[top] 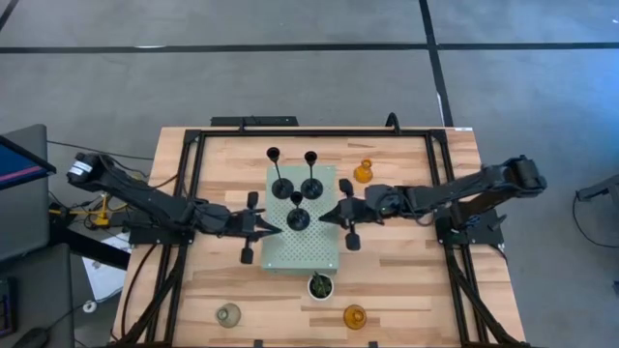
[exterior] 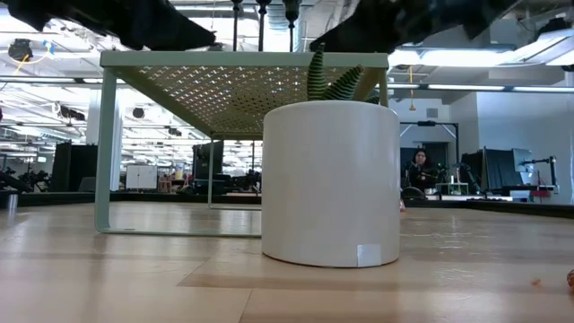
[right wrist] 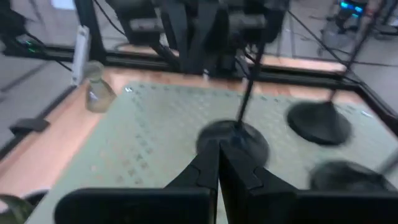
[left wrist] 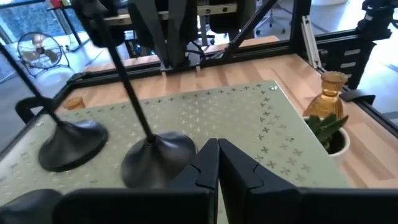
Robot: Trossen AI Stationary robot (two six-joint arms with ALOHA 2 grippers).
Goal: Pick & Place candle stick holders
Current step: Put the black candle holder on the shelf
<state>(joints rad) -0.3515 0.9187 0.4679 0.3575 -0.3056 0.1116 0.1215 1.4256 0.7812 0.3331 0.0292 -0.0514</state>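
Three black candle stick holders stood upright on pale green perforated board mid counter; nearest one between both claws. Left claw at board's left edge, fingers together, empty. Right claw at board's right edge, fingers together, empty, tip just beside that holder's base. Amber holder off board at far right; second amber holder and clear-grey holder near front edge. Small plant pot just in front of board
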